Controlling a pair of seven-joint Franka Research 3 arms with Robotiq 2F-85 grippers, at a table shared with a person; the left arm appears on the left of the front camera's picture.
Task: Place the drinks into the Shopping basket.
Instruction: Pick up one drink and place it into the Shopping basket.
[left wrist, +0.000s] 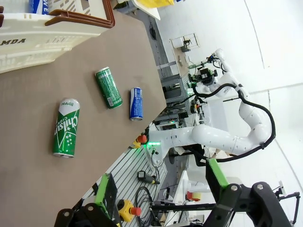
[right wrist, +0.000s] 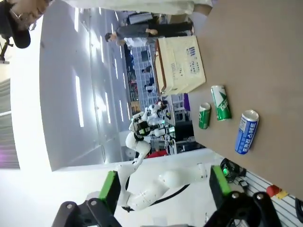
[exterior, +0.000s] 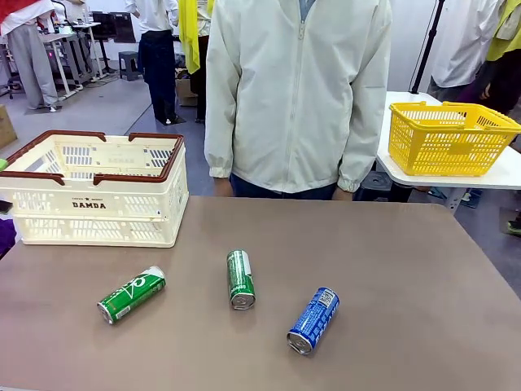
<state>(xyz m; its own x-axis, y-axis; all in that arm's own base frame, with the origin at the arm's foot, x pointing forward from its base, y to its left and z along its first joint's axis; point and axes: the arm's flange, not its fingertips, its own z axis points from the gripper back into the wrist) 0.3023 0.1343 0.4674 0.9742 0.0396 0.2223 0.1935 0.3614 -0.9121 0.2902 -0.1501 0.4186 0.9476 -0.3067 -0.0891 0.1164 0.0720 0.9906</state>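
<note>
The left gripper (left wrist: 160,175) hangs off the near edge of the table (exterior: 391,269), its wrist rolled so that the tabletop stands on edge in its view. Its black fingers with green pads (left wrist: 105,191) are spread wide, with nothing between them. The right gripper (right wrist: 163,171) is posed the same way at the near side, rolled sideways, with its jaws also wide apart and empty.

Three drinks lie on their sides on the table, well apart from one another and outside the Shopping basket (exterior: 89,216). The left green can (exterior: 131,294) lies slantwise, white script along its body, silver top toward the near left. The middle green can (exterior: 240,278) points its silver top at the near edge. The blue can (exterior: 313,319), with white lettering, lies to the right and nearest.

The basket stands upright at the far left. It is a cream perforated plastic crate with a brown-red rim and "DAMDA" on its near wall. The tabletop is matte grey-brown. A person (exterior: 297,90) in a pale zip jacket stands at the far edge, and a yellow mesh basket (exterior: 452,138) sits on a white side table at the far right
</note>
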